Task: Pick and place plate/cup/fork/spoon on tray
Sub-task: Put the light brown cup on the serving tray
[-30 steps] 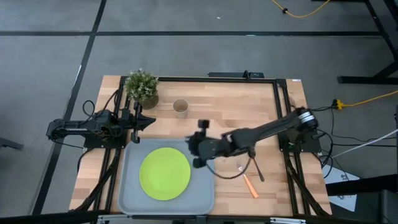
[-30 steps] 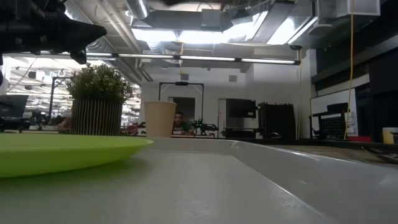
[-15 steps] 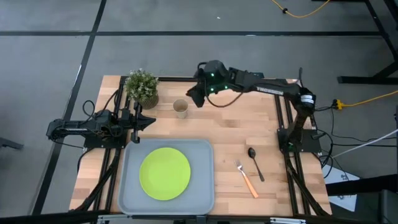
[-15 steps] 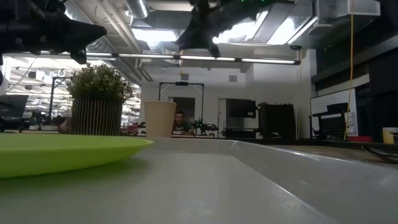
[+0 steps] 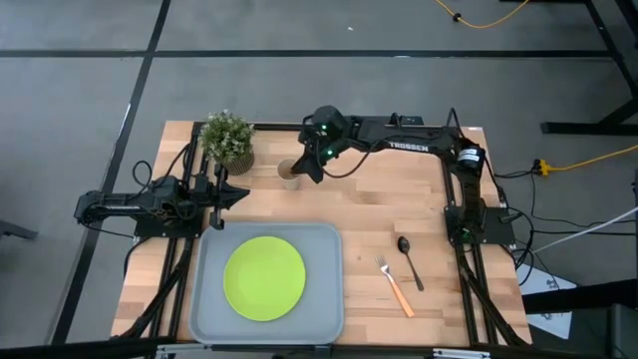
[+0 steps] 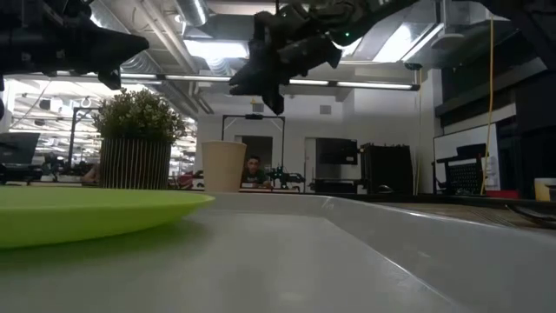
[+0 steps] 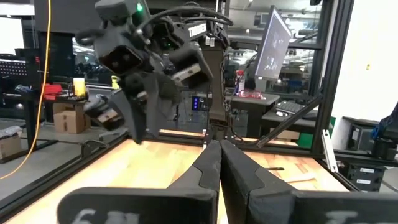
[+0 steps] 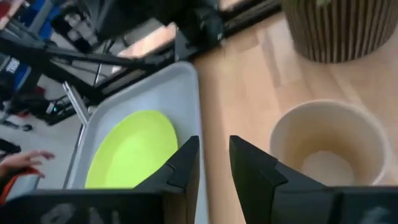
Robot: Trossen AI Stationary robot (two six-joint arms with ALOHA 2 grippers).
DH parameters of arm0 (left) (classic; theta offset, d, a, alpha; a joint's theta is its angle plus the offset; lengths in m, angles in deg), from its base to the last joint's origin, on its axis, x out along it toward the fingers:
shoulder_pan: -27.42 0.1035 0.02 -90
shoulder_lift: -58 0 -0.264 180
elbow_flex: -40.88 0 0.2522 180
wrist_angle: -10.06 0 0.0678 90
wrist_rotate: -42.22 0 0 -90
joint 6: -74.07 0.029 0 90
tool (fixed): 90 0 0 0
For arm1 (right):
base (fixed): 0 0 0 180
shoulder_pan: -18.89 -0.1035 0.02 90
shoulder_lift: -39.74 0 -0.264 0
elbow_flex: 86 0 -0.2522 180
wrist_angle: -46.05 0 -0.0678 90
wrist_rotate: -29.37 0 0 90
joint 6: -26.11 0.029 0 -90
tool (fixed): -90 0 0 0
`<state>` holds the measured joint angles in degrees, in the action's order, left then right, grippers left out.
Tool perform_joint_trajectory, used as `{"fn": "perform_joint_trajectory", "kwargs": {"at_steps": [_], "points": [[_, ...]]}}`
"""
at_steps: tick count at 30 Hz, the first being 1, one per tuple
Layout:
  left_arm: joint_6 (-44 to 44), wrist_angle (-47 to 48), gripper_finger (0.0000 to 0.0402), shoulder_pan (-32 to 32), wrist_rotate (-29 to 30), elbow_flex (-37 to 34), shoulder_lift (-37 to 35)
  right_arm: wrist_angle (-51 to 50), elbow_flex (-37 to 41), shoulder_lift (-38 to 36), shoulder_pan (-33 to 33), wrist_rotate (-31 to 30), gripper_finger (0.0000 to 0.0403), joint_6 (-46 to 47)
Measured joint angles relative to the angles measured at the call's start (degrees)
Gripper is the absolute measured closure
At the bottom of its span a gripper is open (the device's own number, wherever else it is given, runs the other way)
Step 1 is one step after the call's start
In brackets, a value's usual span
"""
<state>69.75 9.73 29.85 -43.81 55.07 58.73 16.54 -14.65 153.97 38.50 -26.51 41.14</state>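
Note:
The lime-green plate (image 5: 264, 277) lies flat in the grey-blue tray (image 5: 334, 299) at the table's near side. The tan cup (image 5: 289, 174) stands upright on the wood at the far side, next to the potted plant. The orange-handled fork (image 5: 397, 287) and the dark spoon (image 5: 409, 259) lie on the wood to the tray's right. My right gripper (image 5: 307, 170) hangs open above the table just right of the cup (image 8: 329, 146), touching nothing; in the low view it (image 6: 265, 87) is well above the cup (image 6: 223, 165). My left gripper (image 5: 239, 194) waits shut at the table's left edge.
A potted green plant (image 5: 227, 140) stands at the far left, close beside the cup. Black frame rails run along the table's left, right and far edges. Bare wood lies between the cup and the tray. A person's hand (image 8: 28, 158) shows beyond the table in the right wrist view.
My right gripper has left the tray's right edge, swung up and toward the table's far edge, then come down and left toward the cup. The plate, cup, fork and spoon have stayed where they were.

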Motion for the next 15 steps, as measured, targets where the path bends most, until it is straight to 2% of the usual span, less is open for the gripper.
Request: {"fn": "perform_joint_trajectory", "kwargs": {"at_steps": [9, 12, 15], "points": [[0.0, 0.0, 0.0401, 0.0, 0.0, 0.0, 0.0, 12.3, 0.0, -0.1, 0.1, 1.1, 0.0311, -8.4], [0.0, 0.0, 0.0401, 0.0, 0.0, 0.0, 0.0, 11.0, -1.6, 0.0, 0.2, 1.8, 0.0311, -9.9], [0.0, 0.0, 0.0401, 0.0, 0.0, 0.0, 0.0, 3.3, -6.6, 0.0, 0.2, 1.9, 0.0311, -13.3]]}}
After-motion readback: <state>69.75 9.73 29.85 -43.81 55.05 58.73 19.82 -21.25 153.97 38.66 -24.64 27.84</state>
